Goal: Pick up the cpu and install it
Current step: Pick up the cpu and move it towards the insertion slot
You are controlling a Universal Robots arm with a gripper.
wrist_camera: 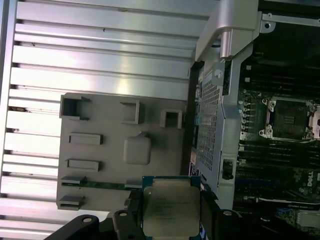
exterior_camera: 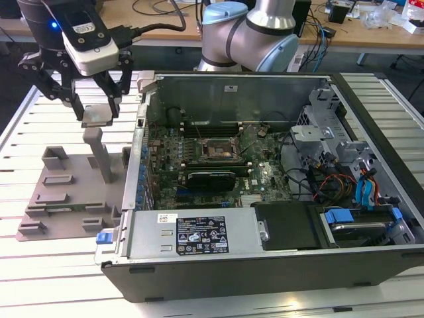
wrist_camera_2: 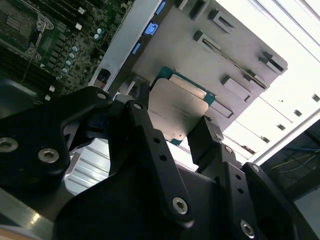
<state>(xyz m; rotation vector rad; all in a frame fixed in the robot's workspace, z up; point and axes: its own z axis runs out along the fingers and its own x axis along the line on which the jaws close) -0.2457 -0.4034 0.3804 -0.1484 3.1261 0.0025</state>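
The cpu [wrist_camera: 170, 207] sits clamped between the gripper's [exterior_camera: 99, 114] two black fingers [wrist_camera_2: 202, 137], which press on opposite edges of it, so the jaws are clenched on the chip. It hangs in the air above the grey holder plate [exterior_camera: 66, 192], just over the upright post [exterior_camera: 101, 154] of that plate and clear of it. The chip lies flat, its metal lid facing up toward the wrist, and it is close to square, so no long axis stands out.

The relation that matters is between the chip and the open cpu socket [exterior_camera: 215, 149]. The socket lies well apart from the chip, toward the exterior view's right, lower down on the motherboard [exterior_camera: 265, 179], and the near wall of the computer case [exterior_camera: 138, 142] stands between the two.

The lid is dull silver-grey with rounded corners, rimmed by a thin green edge. The holder plate is matt grey plastic with raised slots and pockets. It rests on a ribbed aluminium table [exterior_camera: 26, 119]. The socket is a dark square recess in a bright metal frame.
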